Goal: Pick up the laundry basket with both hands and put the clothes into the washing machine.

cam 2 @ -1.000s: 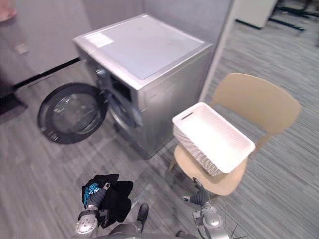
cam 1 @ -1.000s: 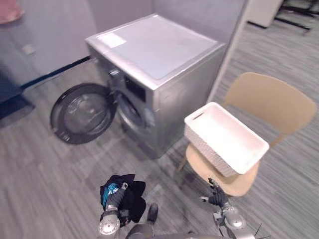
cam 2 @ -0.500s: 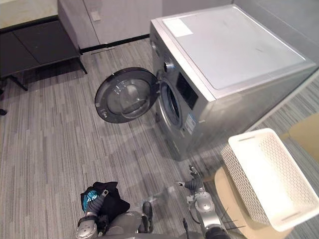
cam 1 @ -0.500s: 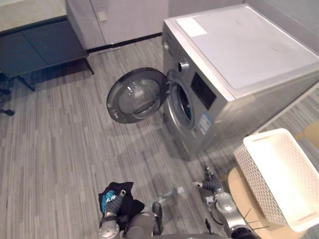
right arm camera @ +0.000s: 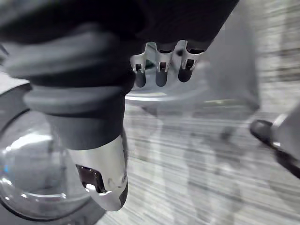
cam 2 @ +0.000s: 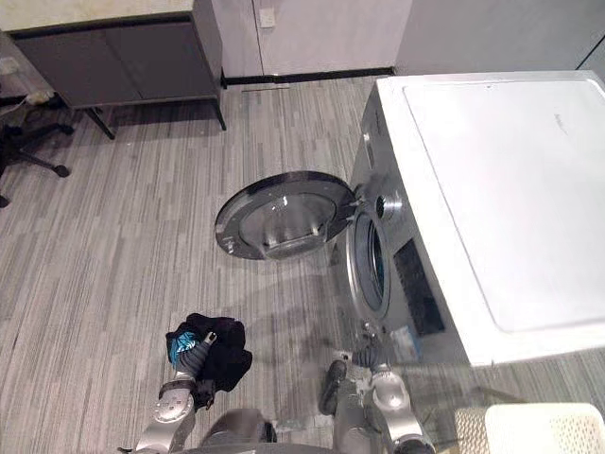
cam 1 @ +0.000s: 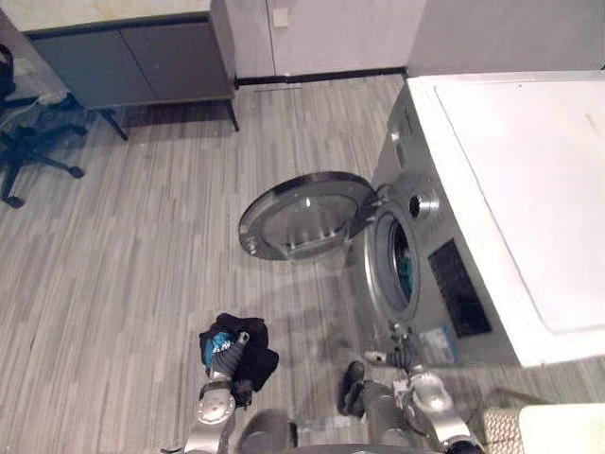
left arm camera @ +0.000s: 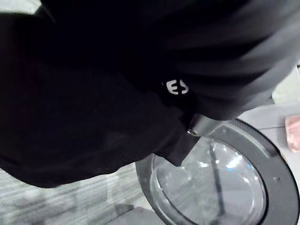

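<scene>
Cam had turned since 0.5 s ago, so the whole scene shifted; both hands kept low by the body. L hand (cam 1: 225,352) was clenched on the clothes (cam 1: 250,361), a black bundle w/ a teal patch, held off the floor (cam 1: 142,265); in L wrist view the cloth draped over the hand. R hand (cam 1: 401,356) was empty, fingers (right arm camera: 160,75) loose, not closed. Just ahead of R hand stood the washing machine (cam 1: 510,189), drum opening (cam 1: 397,270) w/ sth teal inside. Its door (cam 1: 301,216) hung wide, ahead of L hand. White laundry basket (cam 1: 560,427) sat off to the right of R hand, apart from both.
</scene>
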